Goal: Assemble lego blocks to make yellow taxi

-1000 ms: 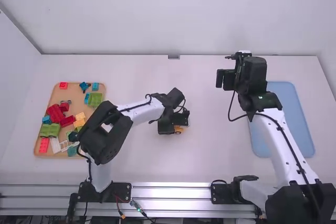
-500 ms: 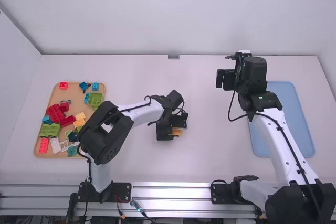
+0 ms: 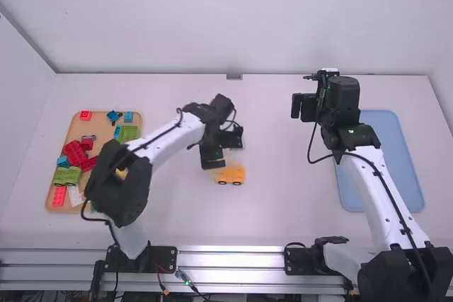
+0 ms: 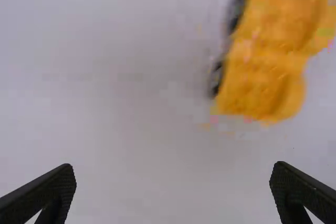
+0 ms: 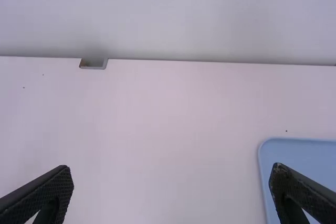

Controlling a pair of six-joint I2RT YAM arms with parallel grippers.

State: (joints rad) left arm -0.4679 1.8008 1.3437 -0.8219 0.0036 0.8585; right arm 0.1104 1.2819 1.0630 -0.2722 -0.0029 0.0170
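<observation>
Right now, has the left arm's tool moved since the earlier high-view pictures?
Yes. In the high view, the left tool has moved toward the table's far edge and a little toward the tan tray.

We list two arms, left (image 3: 161, 148) and right (image 3: 367, 187): white links, chunky black joints. Item: one thin black cable along each. Item: black base plates, left (image 3: 161, 259) and right (image 3: 301, 261), near edge of table (image 3: 283, 221), with small screws, as far as we can tell. Item: black left gripper (image 3: 224, 152) and right gripper (image 3: 305, 107), tapering fingers (image 5: 51, 186), the right's finely textured.
</observation>
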